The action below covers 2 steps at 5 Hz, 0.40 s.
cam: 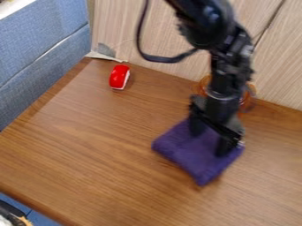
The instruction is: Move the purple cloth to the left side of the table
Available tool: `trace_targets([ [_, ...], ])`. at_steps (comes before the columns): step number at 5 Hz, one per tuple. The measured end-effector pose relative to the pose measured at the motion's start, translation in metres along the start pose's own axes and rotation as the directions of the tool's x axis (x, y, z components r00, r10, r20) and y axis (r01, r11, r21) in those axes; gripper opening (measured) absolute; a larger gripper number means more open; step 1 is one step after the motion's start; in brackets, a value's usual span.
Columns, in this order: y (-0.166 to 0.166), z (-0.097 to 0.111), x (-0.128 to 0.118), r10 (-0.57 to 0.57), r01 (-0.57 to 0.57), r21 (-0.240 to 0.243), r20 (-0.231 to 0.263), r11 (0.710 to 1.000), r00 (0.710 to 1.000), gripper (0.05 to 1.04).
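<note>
The black gripper (208, 143) hangs down over the purple cloth (198, 164), right of the table's middle. Its two fingers are spread apart, with purple fabric showing between them. The fingertips are at or just above the cloth; whether they touch it I cannot tell. The cloth lies fairly flat on the wooden table (94, 141), one corner pointing toward the front, and its back part is hidden by the gripper.
A red and white object (119, 77) stands at the back left of the table. Behind the arm is an orange see-through dish (251, 91), partly hidden. A wood-grain wall (159, 39) borders the back, and blue padded panels (35, 53) border the left.
</note>
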<state>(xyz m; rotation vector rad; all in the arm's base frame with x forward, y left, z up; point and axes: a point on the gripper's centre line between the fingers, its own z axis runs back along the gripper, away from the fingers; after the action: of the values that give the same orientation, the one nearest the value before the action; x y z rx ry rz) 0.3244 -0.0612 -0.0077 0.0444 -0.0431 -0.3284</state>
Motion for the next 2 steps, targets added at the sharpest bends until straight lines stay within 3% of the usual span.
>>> trace_targets([
  [1, 0.034, -0.001, -0.013, 0.119, -0.119, 0.0, -0.01, 0.993, 0.993, 1.001],
  [2, 0.071, -0.001, -0.025, 0.249, -0.249, 0.005, -0.032, 0.969, 0.968, 1.001],
])
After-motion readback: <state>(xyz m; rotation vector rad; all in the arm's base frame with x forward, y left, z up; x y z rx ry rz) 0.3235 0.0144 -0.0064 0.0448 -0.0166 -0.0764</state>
